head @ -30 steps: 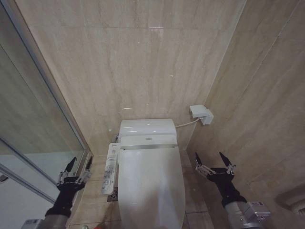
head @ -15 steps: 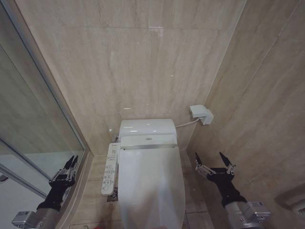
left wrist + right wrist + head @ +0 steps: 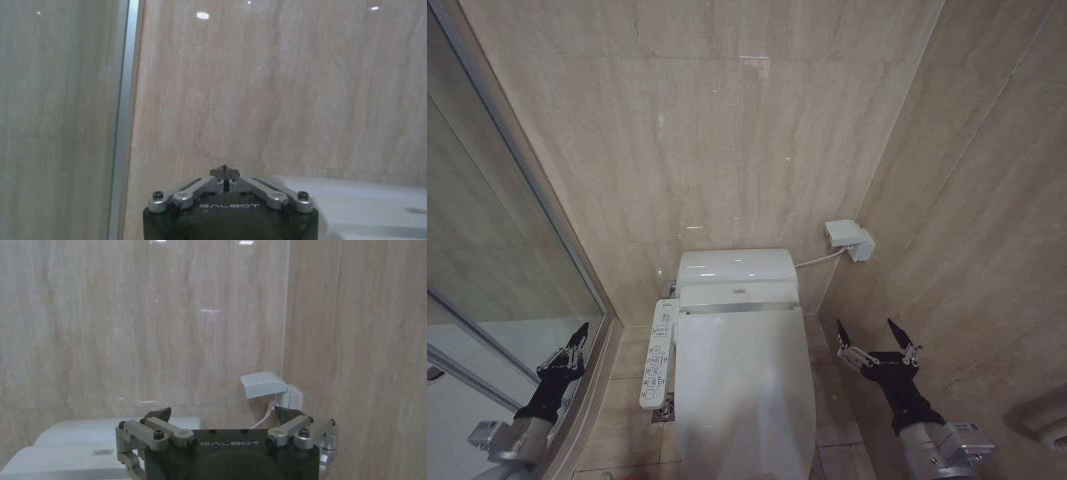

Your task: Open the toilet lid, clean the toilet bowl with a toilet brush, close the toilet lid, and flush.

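The toilet lid [image 3: 745, 385] lay shut over the seat, the bowl beneath it hidden, at the far end of a narrow marble-tiled stall; the first step of the job, lifting that lid, looked not yet begun. The right gripper [image 3: 876, 346] hung in the air to the right of the toilet, level with the far half of the lid, its two fingers spread wide and holding nothing; the right wrist view bore that out, both finger linkages splayed apart. The left gripper [image 3: 565, 353] stood well off to the left, close by the glass partition [image 3: 487, 290], its fingers fully shut and empty (the left wrist view showed the tips meeting at a point); it seemed drawn aside to leave the toilet clear. The bidet's control panel [image 3: 657, 352] jutted from the toilet's left side; a white wall box [image 3: 849, 239] sat on the right wall beyond the tank.
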`<state>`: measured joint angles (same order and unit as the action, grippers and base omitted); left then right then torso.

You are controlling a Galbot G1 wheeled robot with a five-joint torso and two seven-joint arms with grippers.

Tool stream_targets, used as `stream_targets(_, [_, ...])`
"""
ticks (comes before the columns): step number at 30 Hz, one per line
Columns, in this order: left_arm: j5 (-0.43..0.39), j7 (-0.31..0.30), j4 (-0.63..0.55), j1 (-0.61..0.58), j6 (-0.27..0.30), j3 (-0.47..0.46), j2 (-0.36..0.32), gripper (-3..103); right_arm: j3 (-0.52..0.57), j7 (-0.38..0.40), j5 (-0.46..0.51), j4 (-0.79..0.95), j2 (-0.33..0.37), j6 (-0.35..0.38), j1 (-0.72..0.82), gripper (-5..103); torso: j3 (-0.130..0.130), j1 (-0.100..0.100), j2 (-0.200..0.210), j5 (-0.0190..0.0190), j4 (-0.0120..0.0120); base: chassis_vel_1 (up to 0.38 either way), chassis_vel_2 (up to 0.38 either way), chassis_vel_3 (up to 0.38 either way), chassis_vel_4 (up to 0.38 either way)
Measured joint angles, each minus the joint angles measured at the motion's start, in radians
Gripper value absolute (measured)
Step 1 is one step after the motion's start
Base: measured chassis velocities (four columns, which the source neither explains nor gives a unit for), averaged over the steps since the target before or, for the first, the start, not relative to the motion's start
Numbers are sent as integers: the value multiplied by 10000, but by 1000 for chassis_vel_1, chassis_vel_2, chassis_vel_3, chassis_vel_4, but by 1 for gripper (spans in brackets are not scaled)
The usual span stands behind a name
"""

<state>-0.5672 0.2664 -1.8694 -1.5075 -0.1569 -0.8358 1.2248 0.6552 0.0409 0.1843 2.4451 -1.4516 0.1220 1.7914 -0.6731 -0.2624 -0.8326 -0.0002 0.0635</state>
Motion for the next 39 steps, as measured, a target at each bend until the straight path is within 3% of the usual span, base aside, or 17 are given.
stream_targets(12, [-359, 214, 1894, 1597, 31, 610, -1076, 0, 0, 0, 0, 0, 0, 0, 0, 100, 0, 0, 0, 1, 1, 0, 0, 0, 0])
stream_targets(23, [-374, 648, 3844, 3250, -315, 1479, -1746, 0, 0, 0, 0, 0, 0, 0, 0, 100, 0, 0, 0, 0, 0, 0, 0, 0, 0])
stream_targets(34, [-433, 815, 5460, 4903, -546, 2474, -1946, 0, 0, 0, 0, 0, 0, 0, 0, 100, 0, 1, 0, 1, 0, 0, 0, 0, 0])
stream_targets(39, [-441, 974, 6356, 5768, -753, 3195, -1717, 0, 0, 0, 0, 0, 0, 0, 0, 100, 0, 1, 0, 2, 0, 0, 0, 0, 0])
